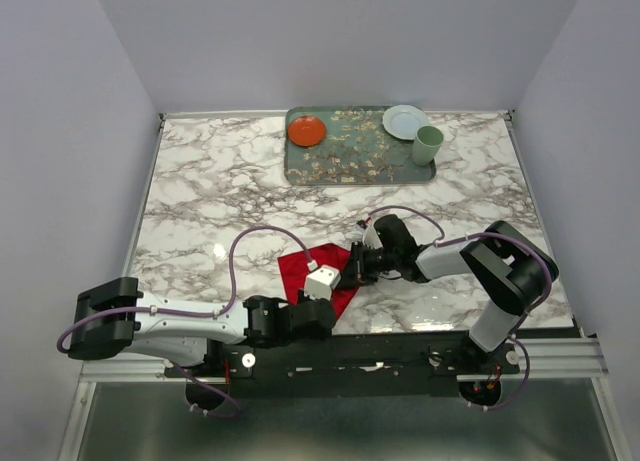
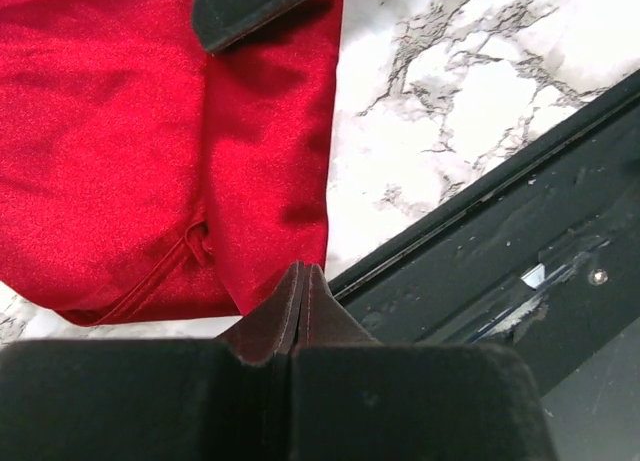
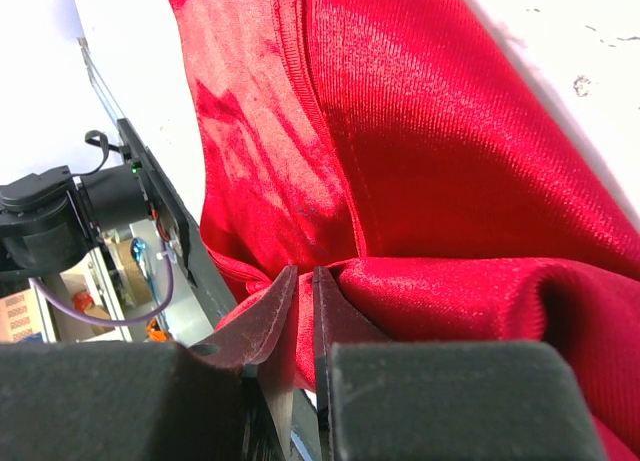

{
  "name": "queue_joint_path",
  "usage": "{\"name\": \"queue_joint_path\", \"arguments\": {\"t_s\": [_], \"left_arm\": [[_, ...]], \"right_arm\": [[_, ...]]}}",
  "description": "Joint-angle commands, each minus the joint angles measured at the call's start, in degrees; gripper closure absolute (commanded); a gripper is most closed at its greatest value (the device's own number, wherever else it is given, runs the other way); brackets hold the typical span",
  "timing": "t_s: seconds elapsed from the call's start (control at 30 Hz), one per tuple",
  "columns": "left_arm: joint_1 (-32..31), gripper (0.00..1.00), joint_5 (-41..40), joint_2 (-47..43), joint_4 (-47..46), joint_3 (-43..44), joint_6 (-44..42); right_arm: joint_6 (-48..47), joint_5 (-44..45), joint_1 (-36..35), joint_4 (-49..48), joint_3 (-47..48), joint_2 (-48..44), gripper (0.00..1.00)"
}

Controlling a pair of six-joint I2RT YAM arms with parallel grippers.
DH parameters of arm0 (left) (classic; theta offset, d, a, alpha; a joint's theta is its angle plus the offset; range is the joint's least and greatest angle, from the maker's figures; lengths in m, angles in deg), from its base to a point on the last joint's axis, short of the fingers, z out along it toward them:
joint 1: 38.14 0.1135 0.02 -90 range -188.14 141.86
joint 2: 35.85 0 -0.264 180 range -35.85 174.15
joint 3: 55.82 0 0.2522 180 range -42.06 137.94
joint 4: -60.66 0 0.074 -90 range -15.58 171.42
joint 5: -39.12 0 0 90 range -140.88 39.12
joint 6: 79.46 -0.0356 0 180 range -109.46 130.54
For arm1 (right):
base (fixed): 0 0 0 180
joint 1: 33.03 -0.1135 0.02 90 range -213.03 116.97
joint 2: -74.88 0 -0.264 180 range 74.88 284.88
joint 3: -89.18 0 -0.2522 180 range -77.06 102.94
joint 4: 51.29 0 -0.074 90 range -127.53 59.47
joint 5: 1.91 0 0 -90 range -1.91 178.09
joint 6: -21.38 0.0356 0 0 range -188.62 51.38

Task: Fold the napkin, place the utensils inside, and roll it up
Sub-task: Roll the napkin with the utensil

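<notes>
The red napkin [image 1: 300, 266] lies bunched on the marble table near its front edge, between my two arms. My right gripper [image 1: 352, 271] reaches in from the right. In the right wrist view it [image 3: 300, 273] is shut on a raised fold of the napkin [image 3: 430, 161], with red cloth pinched between the fingers. My left gripper [image 1: 337, 294] sits at the napkin's near corner. In the left wrist view its jaws [image 2: 303, 271] are pressed together at the hem of the napkin [image 2: 130, 151], and no cloth shows between them. The utensils are out of view.
A patterned green tray [image 1: 360, 161] stands at the back of the table with an orange-red plate [image 1: 307, 130], a pale plate [image 1: 404, 121] and a pale green cup [image 1: 428, 144]. The black front rail [image 2: 500, 231] runs just beside the napkin.
</notes>
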State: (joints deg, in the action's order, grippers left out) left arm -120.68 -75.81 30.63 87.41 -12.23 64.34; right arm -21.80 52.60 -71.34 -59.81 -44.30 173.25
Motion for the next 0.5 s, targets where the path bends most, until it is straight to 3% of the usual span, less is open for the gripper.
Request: {"name": "queue_joint_path", "arguments": {"t_s": [0.0,0.27,0.4,0.47], "left_arm": [[-0.3,1.0,-0.7,-0.4,2.6,-0.9,-0.4],[1.7,0.98,-2.3,0.3,7.9,-0.5,3.2],[1.7,0.91,-4.8,-4.4,7.9,1.4,-2.4],[1.8,0.82,-3.3,-5.0,5.0,3.3,-6.7]], "right_arm": [[-3.8,4.1,-0.1,7.2,-1.1,3.5,0.81],[-3.7,3.6,-0.2,7.5,-0.2,3.2,0.81],[-3.5,3.6,-0.2,7.7,-0.4,2.4,0.81],[-3.5,3.6,-0.2,8.0,-0.4,2.0,0.81]]}}
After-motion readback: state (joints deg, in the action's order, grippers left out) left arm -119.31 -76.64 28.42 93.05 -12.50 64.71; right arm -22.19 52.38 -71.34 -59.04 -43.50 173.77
